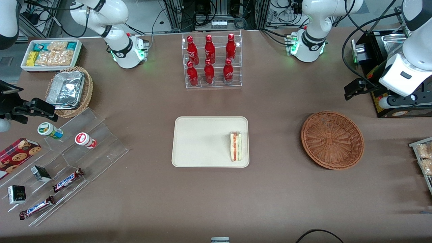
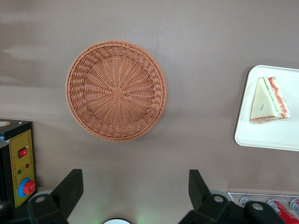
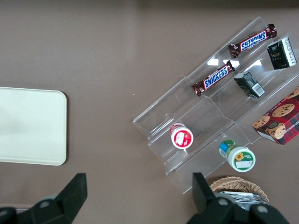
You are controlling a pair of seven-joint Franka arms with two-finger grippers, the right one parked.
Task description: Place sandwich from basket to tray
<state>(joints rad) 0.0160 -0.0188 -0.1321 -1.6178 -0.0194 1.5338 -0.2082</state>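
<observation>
The brown surface (image 1: 276,189) carries everything here. On it, the tray (image 1: 202,141) lies flat near the middle, nearer the front camera than the clear rack (image 1: 212,60) of red bottles (image 1: 209,49). The basket (image 1: 332,140) sits beside the tray toward my end of the surface, well apart from it, with nothing in it; my wrist camera looks straight down into its woven bottom (image 2: 117,90).

My arm (image 1: 410,64) hangs above the surface at my end, above and farther from the front camera than the basket, close to a black box (image 2: 16,161) with a yellow panel and red button. My claw (image 2: 135,189) is raised well clear of the surface, its two dark fingers (image 2: 70,186) spread wide apart with nothing between them.

Toward the parked arm's end lie a clear stepped stand (image 1: 67,158) with Snickers bars (image 1: 67,180) and small cups (image 1: 86,140), a tan basket (image 1: 72,92) holding foil containers, and a white bin (image 1: 50,54) of snacks.

The sandwich (image 1: 236,146) lies on the tray, at the tray edge nearest the basket, its red, orange and green filling showing along one side (image 2: 268,100).
</observation>
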